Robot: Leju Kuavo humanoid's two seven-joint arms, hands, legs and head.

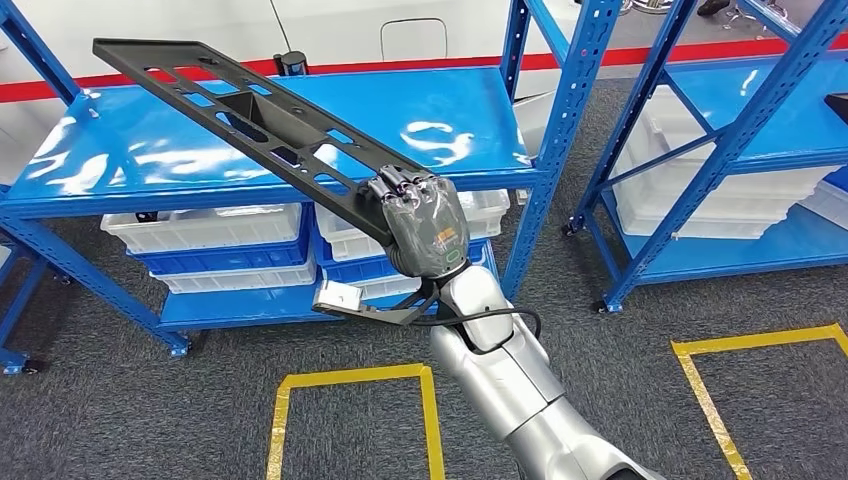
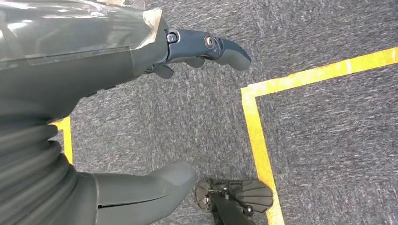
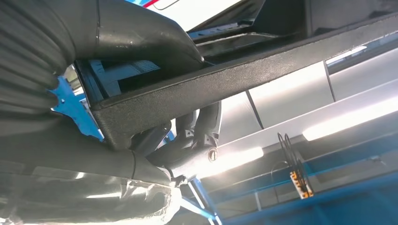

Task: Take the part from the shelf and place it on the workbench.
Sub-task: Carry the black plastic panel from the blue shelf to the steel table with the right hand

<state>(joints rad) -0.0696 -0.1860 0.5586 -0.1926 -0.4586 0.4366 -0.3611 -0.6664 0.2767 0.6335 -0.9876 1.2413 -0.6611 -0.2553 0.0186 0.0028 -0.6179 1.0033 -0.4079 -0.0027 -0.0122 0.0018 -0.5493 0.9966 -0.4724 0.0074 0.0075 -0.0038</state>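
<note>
Part [image 1: 262, 125], long, flat and black, is up in the air over the blue shelf [image 1: 470, 120], tilted. The right hand [image 1: 420, 215] grips its near end. The left hand [image 2: 141, 117] hangs over the grey floor [image 2: 324, 140], fingers apart, holding nothing.

The long black part [image 1: 260, 125], gripped by the right hand [image 1: 420, 215], slants over the blue shelf [image 1: 120, 165] top. Blue uprights [image 1: 560, 140] flank it; open carpet [image 1: 600, 370] lies between the racks.
</note>
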